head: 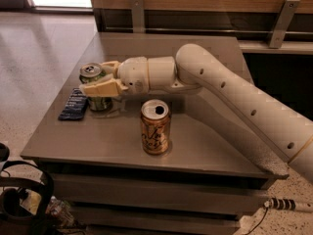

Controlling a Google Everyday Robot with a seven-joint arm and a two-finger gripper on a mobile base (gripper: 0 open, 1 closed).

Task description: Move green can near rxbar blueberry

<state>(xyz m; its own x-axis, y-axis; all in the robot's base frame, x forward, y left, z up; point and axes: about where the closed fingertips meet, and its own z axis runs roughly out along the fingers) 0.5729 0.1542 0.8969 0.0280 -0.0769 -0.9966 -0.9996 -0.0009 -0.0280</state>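
Note:
The green can stands on the grey table at its left side, right beside the dark blue rxbar blueberry, which lies flat near the left edge. My gripper reaches in from the right and is opening around the green can. One finger crosses the can's front and the other is behind it. The can's base looks to be at or just above the table top.
A larger orange-gold can stands upright in the front middle of the table, just below my wrist. A wooden wall with metal brackets runs behind the table. Cables and gear lie on the floor at lower left.

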